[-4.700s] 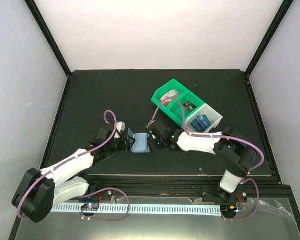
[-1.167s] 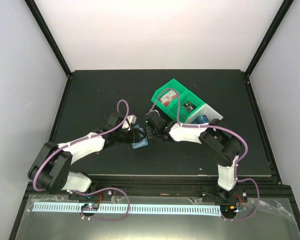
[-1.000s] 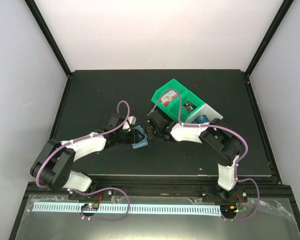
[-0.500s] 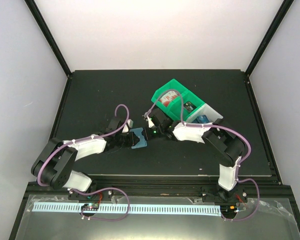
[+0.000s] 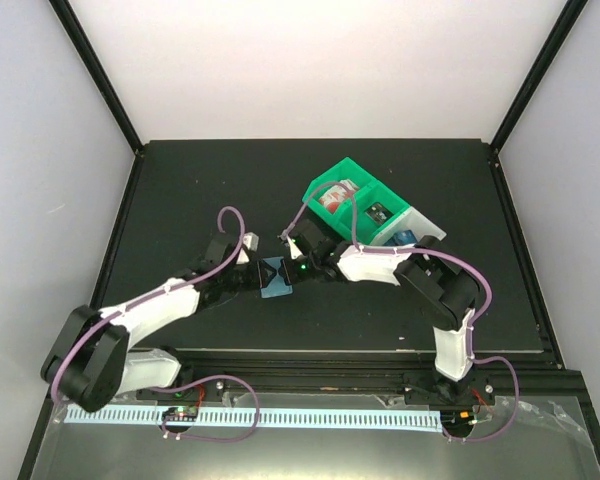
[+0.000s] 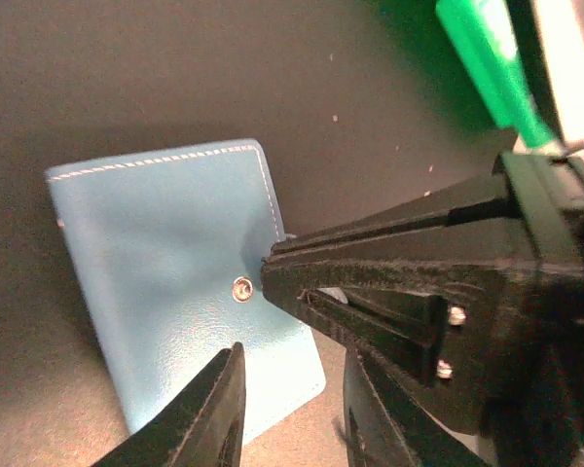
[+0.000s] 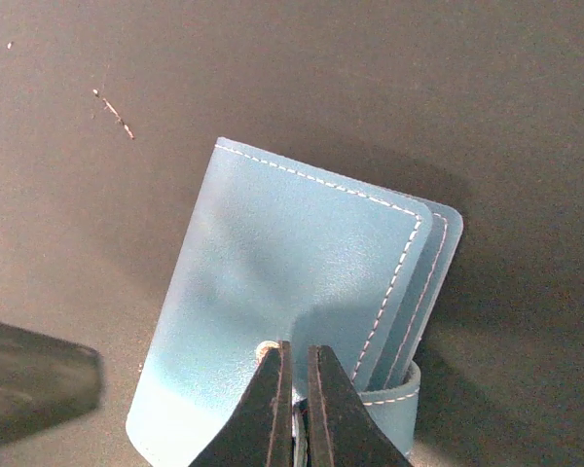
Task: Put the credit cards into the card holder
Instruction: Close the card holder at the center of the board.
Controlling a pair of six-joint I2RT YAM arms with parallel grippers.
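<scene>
A closed teal-blue card holder (image 5: 277, 279) lies flat on a black table (image 5: 180, 190), well in from every table edge. Its snap stud (image 6: 241, 288) faces up and its stitched tab (image 7: 394, 397) curls around one edge.

The right gripper (image 7: 294, 389) comes in low from the card holder's right. Its fingers are pressed together beside the stud, with a thin sliver of the tab pinched between the tips. The right arm is folded sharply at the elbow, and its forearm runs leftward to the card holder.

The left gripper (image 6: 297, 418) reaches in from the card holder's left on an arm bent sharply at the elbow. Its jaws stand apart, straddling the card holder's near corner without clamping it.

To the right of the card holder and farther back sit a green bin (image 5: 325, 178) and a white bin (image 5: 430, 228). The credit cards (image 5: 403, 236) show as a blue patch in the white bin, partly hidden by the right arm.

Bare tabletop stretches left of the card holder and beyond it. A narrower bare strip lies on its near side.
</scene>
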